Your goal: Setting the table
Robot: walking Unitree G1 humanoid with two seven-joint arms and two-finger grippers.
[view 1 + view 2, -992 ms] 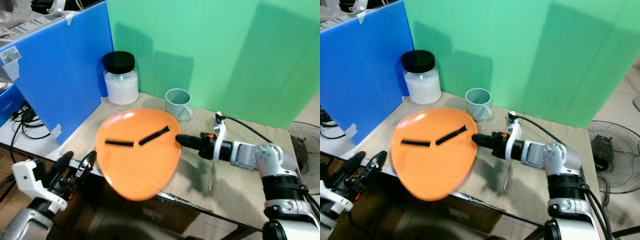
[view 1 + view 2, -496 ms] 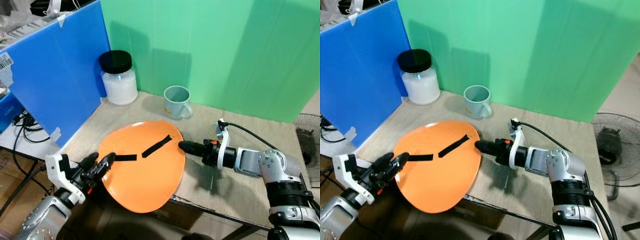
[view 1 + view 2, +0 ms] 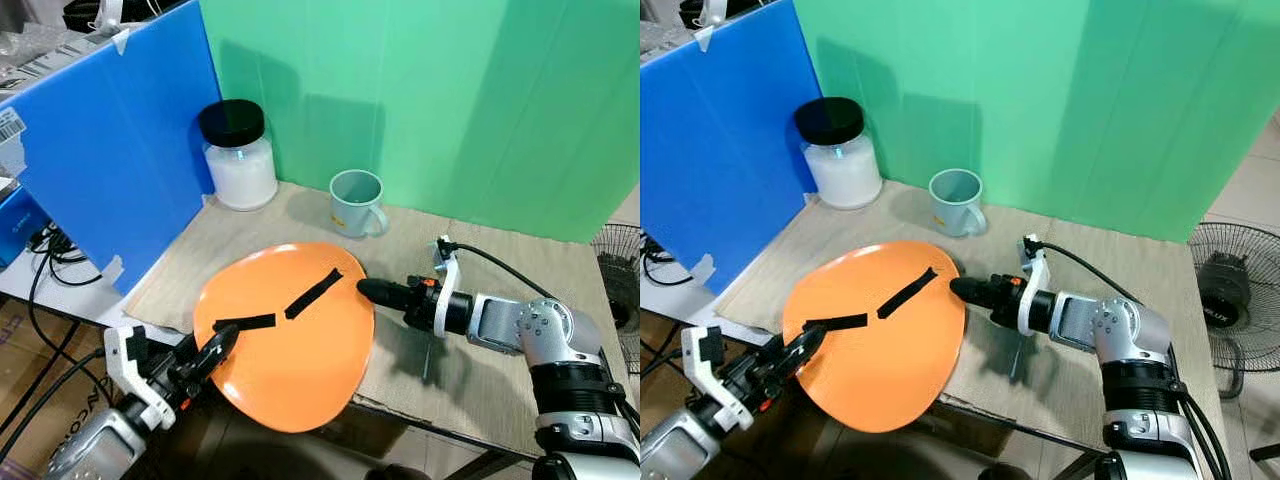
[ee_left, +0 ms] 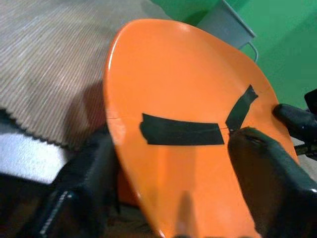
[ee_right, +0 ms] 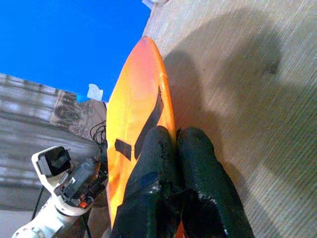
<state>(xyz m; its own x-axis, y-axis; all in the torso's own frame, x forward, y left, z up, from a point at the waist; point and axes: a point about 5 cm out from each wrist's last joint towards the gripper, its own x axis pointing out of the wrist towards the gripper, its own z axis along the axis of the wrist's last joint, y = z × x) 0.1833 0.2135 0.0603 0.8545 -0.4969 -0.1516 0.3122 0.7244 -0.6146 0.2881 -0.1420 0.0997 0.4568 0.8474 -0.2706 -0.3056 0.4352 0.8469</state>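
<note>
Since half a second ago the left hand [image 3: 215,352] has slid lower along the near-left rim of the round orange plastic plate marked with two strips of black tape [image 3: 290,340], and the plate has dipped slightly toward the robot; a second ago that hand was clear of the plate altogether.

The plate now hangs between the two hands, tilted, with its far edge over the beige ribbed cloth [image 3: 480,350] that covers the worktop [image 3: 1040,425] and its near part jutting past the worktop's front edge. The right hand [image 5: 173,148] pinches the plate's right rim, its two black fingers pressed tight together on the edge, which is why the plate stays up on that side. In the left wrist view the left hand's fingers [image 4: 262,168] straddle the opposite rim, one above and one beneath; they look spread around the rim, and I judge them not yet clamped on it.

Two-sided support suits a wide, thin, slick disc: a single pinch at one edge lets it swing and droop, as the tilt suggests.

At the back of the worktop stand a pale grey-blue ceramic mug [image 3: 356,202] and a glass jar of white powder with a black lid [image 3: 238,153], well apart from the plate. The plate seems meant to be laid flat on the cloth, in front of the mug.
</note>
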